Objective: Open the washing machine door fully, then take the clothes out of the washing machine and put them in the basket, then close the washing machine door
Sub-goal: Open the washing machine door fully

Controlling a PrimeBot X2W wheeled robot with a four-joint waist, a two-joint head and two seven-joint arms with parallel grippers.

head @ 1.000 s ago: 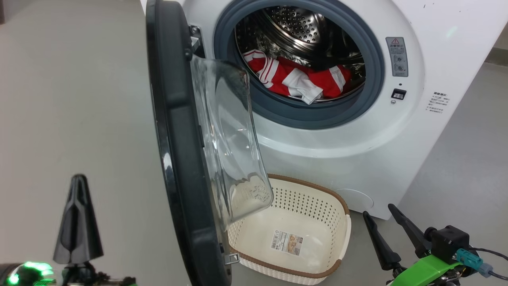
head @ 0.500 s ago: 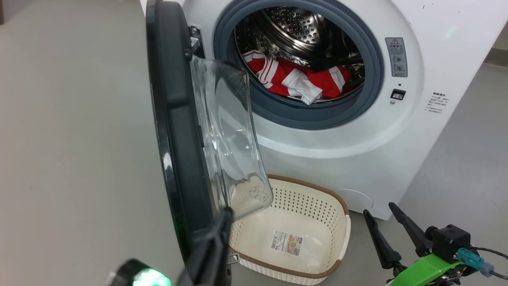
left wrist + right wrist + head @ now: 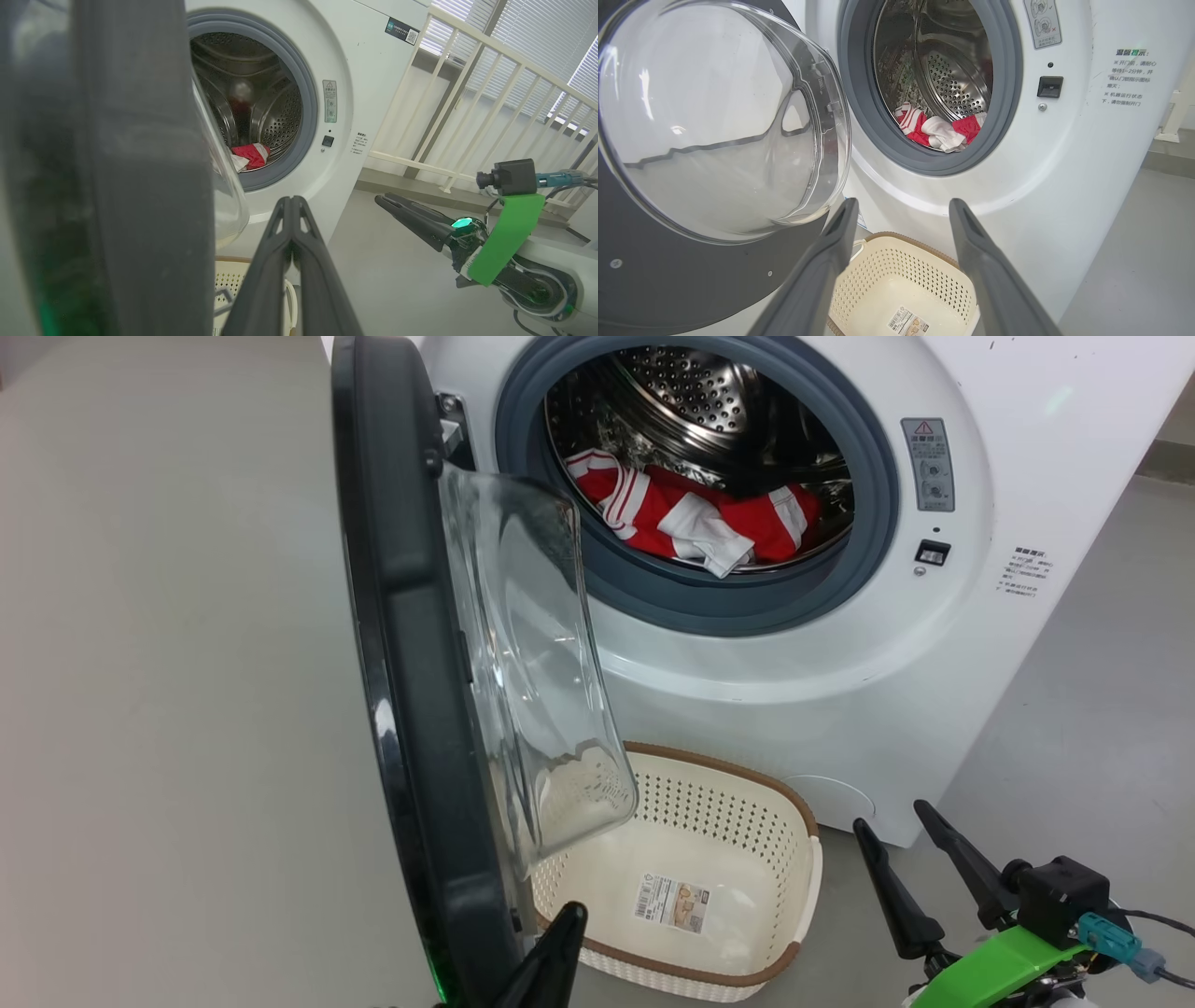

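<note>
Floor [image 3: 140, 709]: left gripper [image 3: 568, 919], jaws shut, now beside door [image 3: 411, 616].

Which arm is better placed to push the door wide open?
Left, probably. The shut left gripper is low down, right beside the washing machine door on its inner side. The open right gripper is to the right of the basket.

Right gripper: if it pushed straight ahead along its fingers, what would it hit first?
Probably the big white front-loading washing machine, on its front panel just below the grey rubber gasket. The open right gripper points there, likely passing above the cream-white perforated plastic basket. Depth is hard to judge.
</note>
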